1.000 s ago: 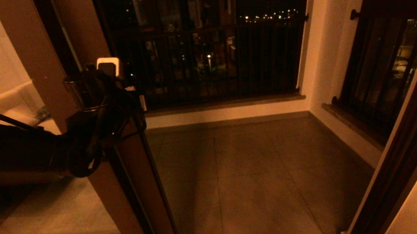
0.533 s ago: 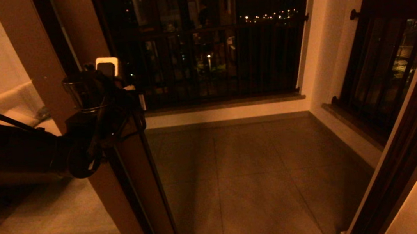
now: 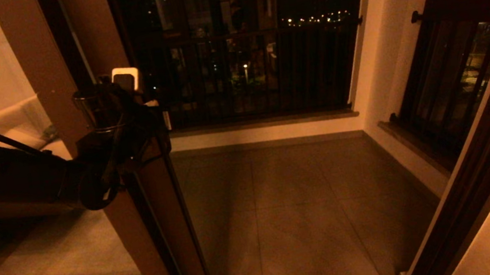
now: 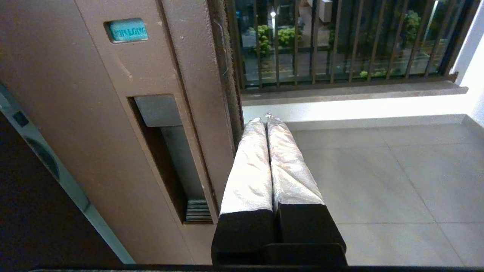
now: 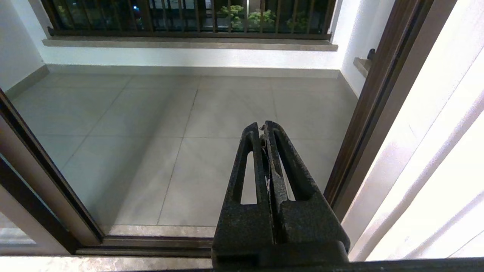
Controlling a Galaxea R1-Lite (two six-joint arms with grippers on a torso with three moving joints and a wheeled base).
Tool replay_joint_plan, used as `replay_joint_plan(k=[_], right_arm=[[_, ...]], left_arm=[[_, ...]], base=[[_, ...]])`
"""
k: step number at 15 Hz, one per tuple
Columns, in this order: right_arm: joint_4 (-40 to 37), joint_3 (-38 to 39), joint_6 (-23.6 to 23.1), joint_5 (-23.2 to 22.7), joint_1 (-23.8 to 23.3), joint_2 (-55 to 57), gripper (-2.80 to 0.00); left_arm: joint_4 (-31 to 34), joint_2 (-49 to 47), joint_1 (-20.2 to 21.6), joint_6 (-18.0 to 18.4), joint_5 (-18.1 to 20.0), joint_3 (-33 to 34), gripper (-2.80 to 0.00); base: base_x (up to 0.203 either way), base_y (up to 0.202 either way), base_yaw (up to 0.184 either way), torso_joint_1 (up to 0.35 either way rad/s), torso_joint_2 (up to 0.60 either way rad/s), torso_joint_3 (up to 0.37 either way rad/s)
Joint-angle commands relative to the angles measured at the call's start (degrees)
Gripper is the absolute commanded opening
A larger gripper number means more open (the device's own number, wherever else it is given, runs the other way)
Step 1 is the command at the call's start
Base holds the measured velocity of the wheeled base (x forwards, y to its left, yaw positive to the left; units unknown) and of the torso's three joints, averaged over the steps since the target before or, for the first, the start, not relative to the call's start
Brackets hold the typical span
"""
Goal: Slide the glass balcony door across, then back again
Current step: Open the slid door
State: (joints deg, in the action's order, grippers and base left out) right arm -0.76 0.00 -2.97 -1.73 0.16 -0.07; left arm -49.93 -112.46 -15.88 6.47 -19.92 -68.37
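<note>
The glass balcony door (image 3: 162, 220) stands at the left of the opening, its brown stile (image 4: 113, 132) carrying a narrow dark recessed handle slot (image 4: 170, 158) and a small teal label (image 4: 126, 31). My left gripper (image 4: 266, 120) is shut, with nothing between its silver-wrapped fingers (image 4: 249, 166). It lies alongside the stile's balcony-side edge, just past the slot, and the left arm (image 3: 23, 172) reaches in from the left. My right gripper (image 5: 263, 126) is shut and empty, hanging over the tiled floor near the right jamb (image 5: 374, 113); it is not in the head view.
A dark barred window (image 3: 256, 71) closes the far side of the balcony and another barred window (image 3: 459, 76) lines the right wall. Grey tiles (image 3: 291, 215) cover the floor. The door track (image 5: 151, 245) runs along the threshold. A pale curtain (image 5: 435, 170) hangs at the right.
The left arm and the door's stile have crept very slightly to the left. The left gripper stays shut.
</note>
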Motion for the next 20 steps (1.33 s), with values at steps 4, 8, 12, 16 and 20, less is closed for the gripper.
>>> replay_joint_plan(k=[4, 8, 12, 16, 20], right_arm=[[0.0, 0.0, 0.0, 0.0, 0.0, 0.1, -2.8], [0.1, 0.0, 0.0, 0.0, 0.0, 0.1, -2.8], [0.0, 0.0, 0.0, 0.0, 0.0, 0.1, -2.8], [0.1, 0.0, 0.0, 0.0, 0.0, 0.1, -2.8], [0.0, 0.0, 0.0, 0.0, 0.0, 0.1, -2.8]], left_arm=[[-0.3, 0.0, 0.2, 0.0, -0.2, 0.2, -2.8], [-0.3, 0.0, 0.2, 0.0, -0.2, 0.2, -2.8], [-1.3, -0.3, 0.5, 0.0, -0.2, 0.2, -2.8], [-1.3, -0.2, 1.1, 0.0, -0.1, 0.2, -2.8], [-1.3, 0.1, 1.5, 0.0, 0.4, 0.3, -2.8]], base=[[0.0, 0.0, 0.0, 0.0, 0.0, 0.0], [0.0, 0.0, 0.0, 0.0, 0.0, 0.0], [0.0, 0.0, 0.0, 0.0, 0.0, 0.0], [0.0, 0.0, 0.0, 0.0, 0.0, 0.0], [0.0, 0.0, 0.0, 0.0, 0.0, 0.0]])
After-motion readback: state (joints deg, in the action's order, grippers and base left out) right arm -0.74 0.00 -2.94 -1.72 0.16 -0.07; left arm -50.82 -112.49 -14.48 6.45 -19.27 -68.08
